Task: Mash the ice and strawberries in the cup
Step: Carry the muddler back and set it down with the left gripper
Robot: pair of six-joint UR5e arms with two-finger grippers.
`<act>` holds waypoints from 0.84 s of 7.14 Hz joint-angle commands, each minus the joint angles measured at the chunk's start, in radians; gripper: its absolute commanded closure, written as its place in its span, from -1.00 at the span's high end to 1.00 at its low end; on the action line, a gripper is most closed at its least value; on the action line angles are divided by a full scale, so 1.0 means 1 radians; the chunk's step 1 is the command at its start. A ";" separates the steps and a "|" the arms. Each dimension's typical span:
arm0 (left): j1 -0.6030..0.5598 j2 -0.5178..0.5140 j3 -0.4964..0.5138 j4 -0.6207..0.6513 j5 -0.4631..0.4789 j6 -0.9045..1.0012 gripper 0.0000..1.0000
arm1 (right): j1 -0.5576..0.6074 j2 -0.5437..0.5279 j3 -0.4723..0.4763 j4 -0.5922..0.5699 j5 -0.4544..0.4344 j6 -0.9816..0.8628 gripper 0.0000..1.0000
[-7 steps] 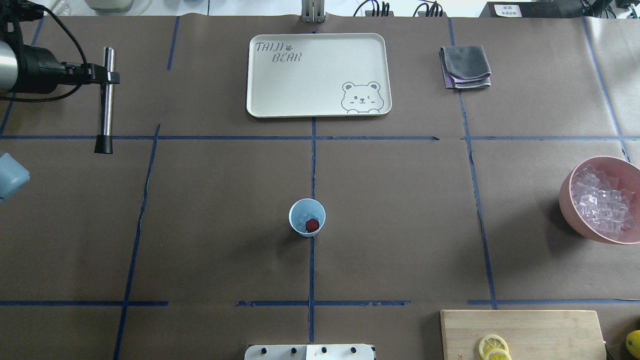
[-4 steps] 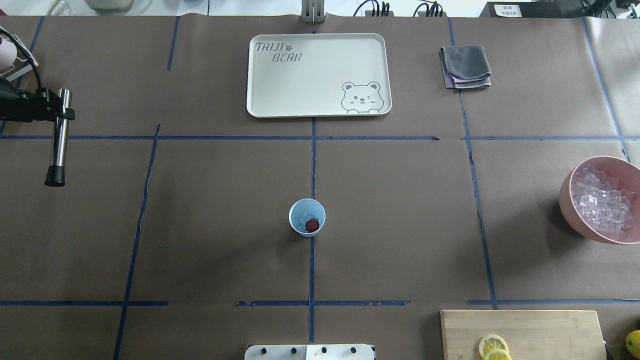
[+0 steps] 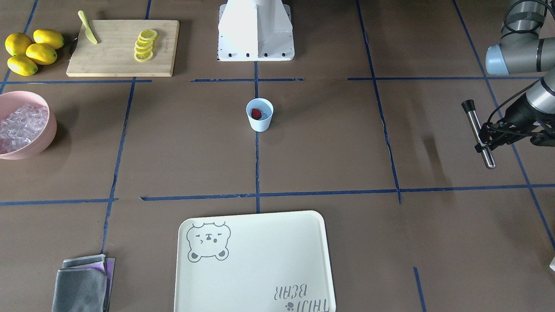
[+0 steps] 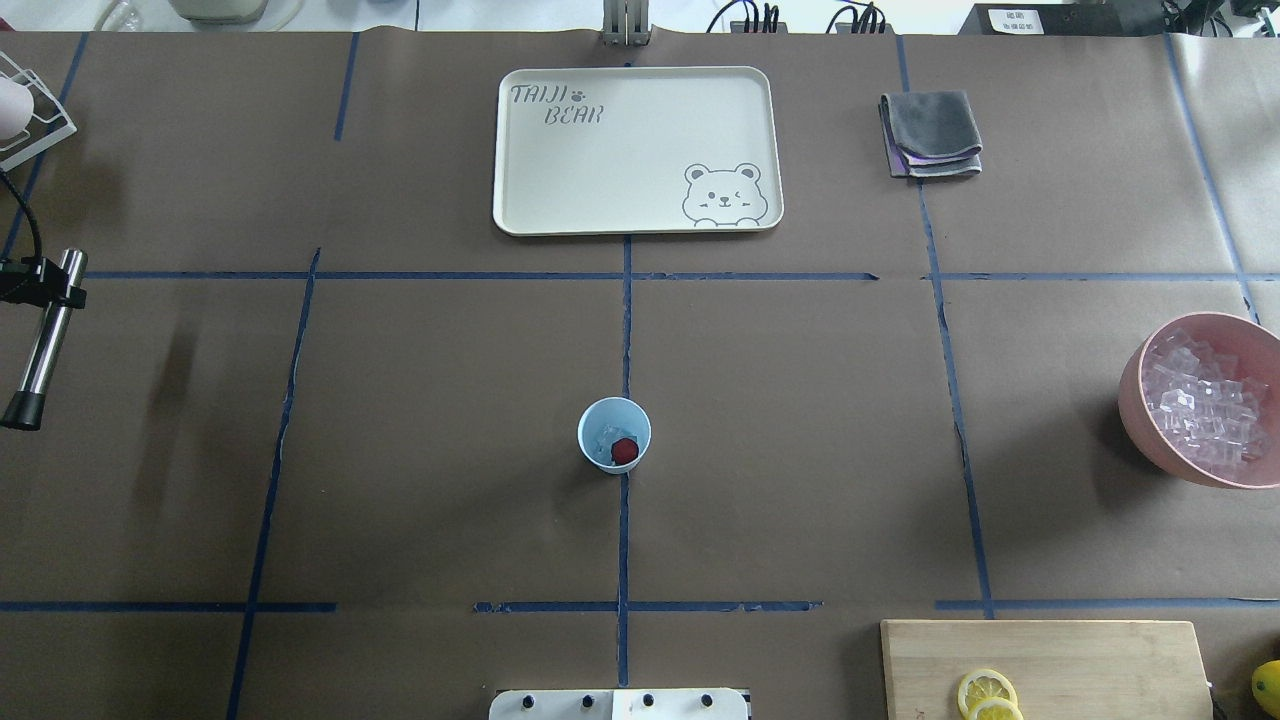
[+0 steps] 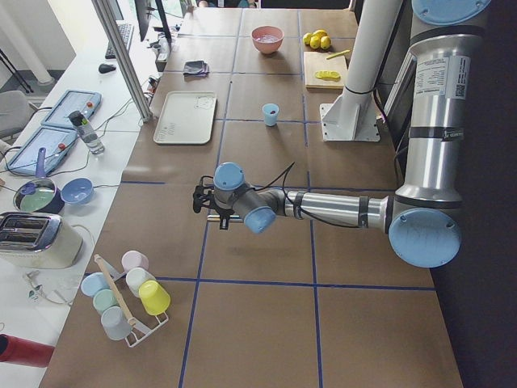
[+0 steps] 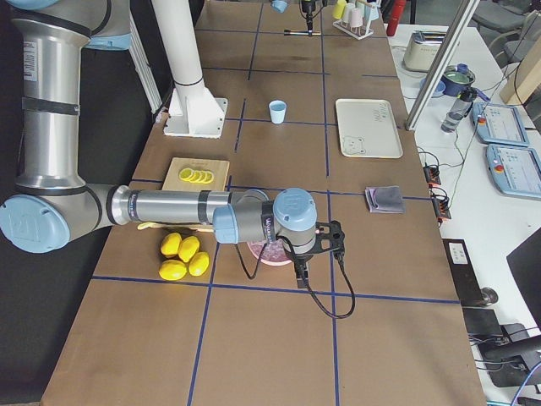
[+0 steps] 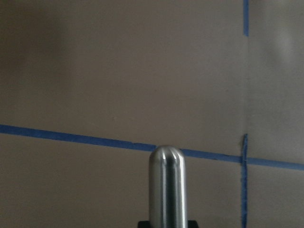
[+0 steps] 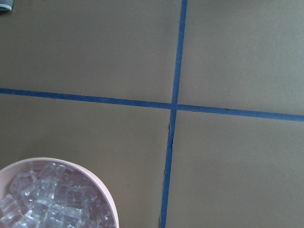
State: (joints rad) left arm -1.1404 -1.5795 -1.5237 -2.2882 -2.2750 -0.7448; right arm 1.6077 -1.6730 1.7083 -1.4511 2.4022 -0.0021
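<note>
The pale-blue cup [image 4: 613,420] stands upright at the table's middle, also in the front-facing view [image 3: 260,123]. Inside it lie a dark-red strawberry [image 4: 624,450] and clear ice [image 4: 603,438]. My left gripper [image 4: 55,295] is shut on a steel muddler [image 4: 38,350] with a black tip, held above the table far to the cup's left; it also shows in the front-facing view [image 3: 482,145]. The muddler's steel end shows in the left wrist view [image 7: 166,185]. My right gripper [image 6: 301,267] shows only in the exterior right view, near the pink bowl; it is open.
A cream tray [image 4: 635,150] and a folded grey cloth [image 4: 930,135] lie at the far side. A pink bowl [image 4: 1131,385] full of ice sits at the right edge. A cutting board [image 4: 1080,655] with lemon slices, whole lemons [image 3: 30,50] and a cup rack [image 5: 125,295] stand near the ends.
My left gripper has carried the muddler leftward and toward the robot's side, to the overhead view's left edge. The cup and its contents have not moved.
</note>
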 commanded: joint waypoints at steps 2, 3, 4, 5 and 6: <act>-0.010 0.006 0.109 -0.002 0.021 0.108 -1.00 | -0.002 0.001 0.002 0.000 0.000 0.001 0.99; -0.010 0.007 0.118 -0.001 0.052 0.114 -1.00 | -0.002 0.001 0.004 0.002 0.000 0.001 0.99; -0.012 0.007 0.132 -0.001 0.055 0.116 -1.00 | -0.002 0.003 0.005 0.002 0.000 0.001 0.99; -0.016 0.015 0.146 -0.002 0.055 0.128 -1.00 | -0.002 0.003 0.005 0.002 0.000 0.001 0.99; -0.016 0.033 0.146 -0.002 0.057 0.148 -1.00 | -0.002 0.003 0.007 0.002 0.000 0.001 0.99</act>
State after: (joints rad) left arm -1.1548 -1.5631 -1.3848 -2.2897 -2.2212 -0.6171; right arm 1.6061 -1.6708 1.7136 -1.4497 2.4022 -0.0015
